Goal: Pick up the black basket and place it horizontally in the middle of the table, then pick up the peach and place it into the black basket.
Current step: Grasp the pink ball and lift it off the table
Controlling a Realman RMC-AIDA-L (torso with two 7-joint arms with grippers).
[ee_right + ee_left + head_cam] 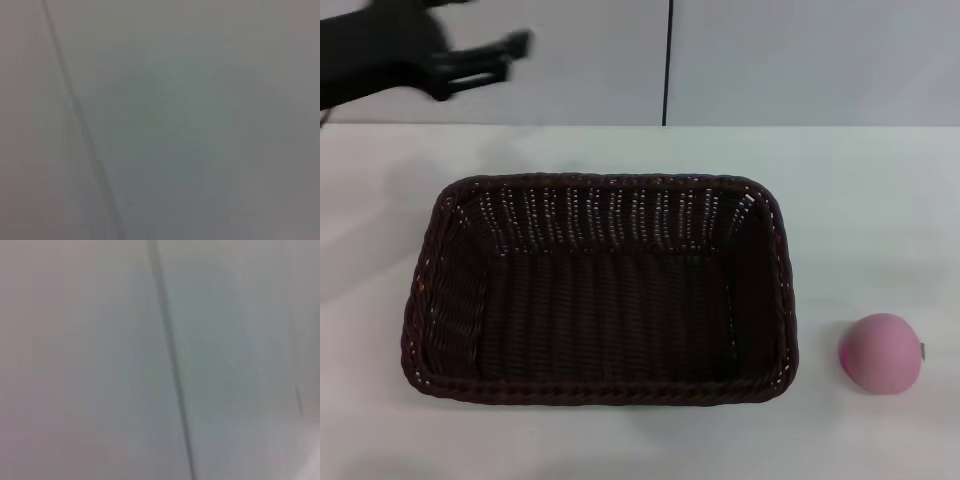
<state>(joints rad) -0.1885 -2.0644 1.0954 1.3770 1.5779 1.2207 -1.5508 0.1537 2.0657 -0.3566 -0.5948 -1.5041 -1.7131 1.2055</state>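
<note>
A pale grey wall with one dark vertical seam (667,60) backs the white table (880,200), and both wrist views show nothing but that wall and seam.

The black basket (595,385) sits on the table with its long side running left to right, roughly in the middle and open side up, so by my reckoning the first half of the job looks done. It is empty. The peach (881,352) rests on the bare table off the basket's right end, near its front corner but not touching it.

The left gripper (492,58) hangs high at the far left, up against the wall and well clear of the basket's back rim. Its fingers look spread apart with nothing between them, though they are blurred. The right gripper is not in the head view at all.

What matters next is that the peach lies on the robot's right side, with the whole basket between it and the left gripper. I would judge the right arm the better placed one to fetch it. Nothing stands around the peach, and the only thing to clear on the short carry leftward is the basket's braided rim.
</note>
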